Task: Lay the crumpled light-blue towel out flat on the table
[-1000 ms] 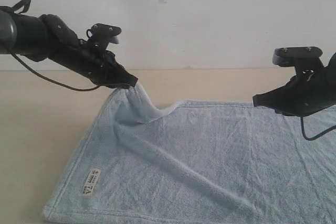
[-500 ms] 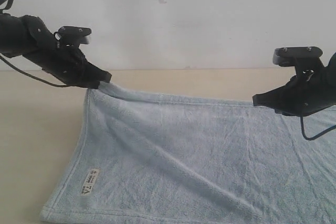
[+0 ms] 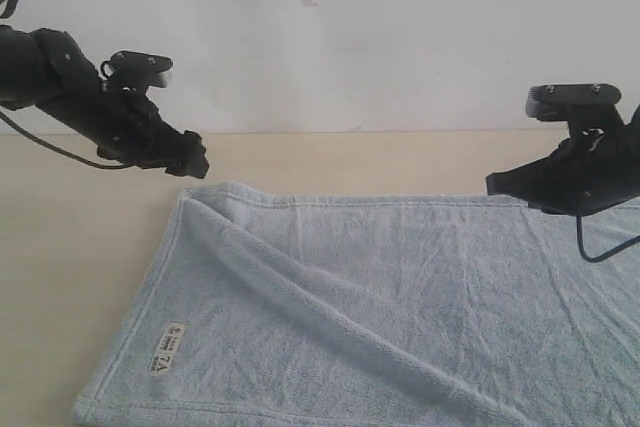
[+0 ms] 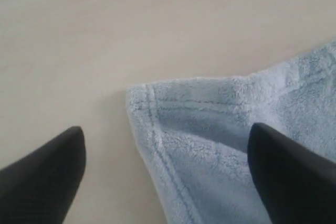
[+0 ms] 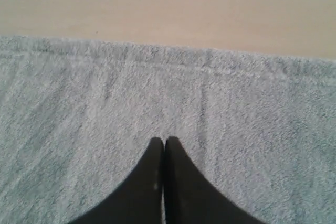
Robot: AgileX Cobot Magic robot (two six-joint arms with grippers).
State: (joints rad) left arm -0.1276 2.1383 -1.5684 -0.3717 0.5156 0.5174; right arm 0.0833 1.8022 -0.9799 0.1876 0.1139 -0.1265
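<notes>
The pale-blue towel lies spread on the beige table, with a soft ridge running diagonally from its far left corner and a white label near the front left. My left gripper hangs open just above that far left corner, holding nothing. Its two black fingers straddle the hemmed corner in the left wrist view. My right gripper hovers shut and empty over the towel's far edge on the right, fingertips pressed together.
A plain white wall rises behind the table's far edge. Bare tabletop runs left of the towel and in a strip behind it. A black cable hangs from the right arm over the towel.
My left gripper pulled the far left corner leftward, then opened and let it drop flat onto the table. The raised peak of cloth is gone. The right arm barely moved.
</notes>
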